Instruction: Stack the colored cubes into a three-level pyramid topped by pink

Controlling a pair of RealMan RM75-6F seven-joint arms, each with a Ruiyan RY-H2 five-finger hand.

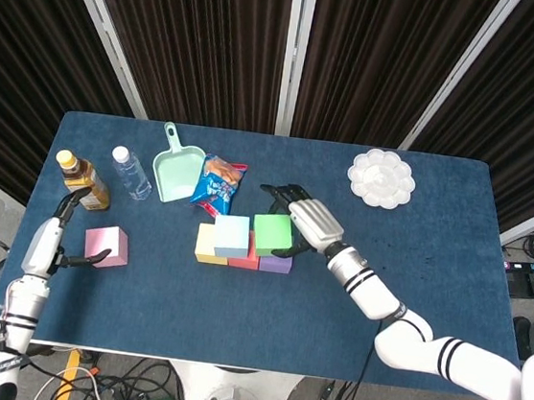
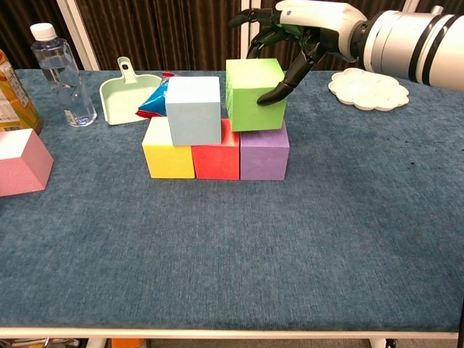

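A yellow cube [image 2: 168, 156], a red cube [image 2: 215, 161] and a purple cube [image 2: 264, 154] form a row mid-table. A light blue cube [image 2: 193, 110] sits on the yellow and red ones. My right hand [image 2: 304, 29] grips the green cube [image 2: 254, 94] from above, thumb on its front face, with the cube's underside just over the red and purple cubes. The pink cube [image 1: 106, 245] lies alone at the left. Beside it my left hand [image 1: 64, 227] is open, one fingertip close to the cube's left side.
A water bottle [image 2: 60, 72], a tea bottle [image 1: 83, 180], a mint dustpan [image 2: 127, 98] and a snack bag [image 1: 218, 185] stand behind the cubes at the left. A white palette [image 2: 366, 87] lies at the back right.
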